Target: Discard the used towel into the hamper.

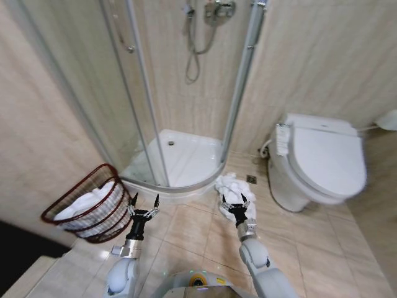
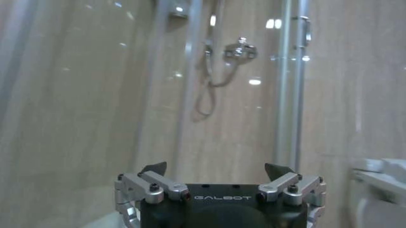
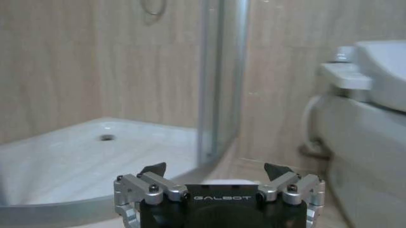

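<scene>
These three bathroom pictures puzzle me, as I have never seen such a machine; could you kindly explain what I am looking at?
It is a wheeled robot with two arms. The wide picture comes from a camera on its head, looking down at the tiled floor. The left gripper and the right gripper are both open and hold nothing. The other two pictures come from cameras on each wrist, looking past the fingers at the shower. On the floor a crumpled white towel lies between the shower tray and the toilet, just beyond the right gripper. The hamper, a reddish wire basket already holding white cloth, stands at the left by the wall.
</scene>
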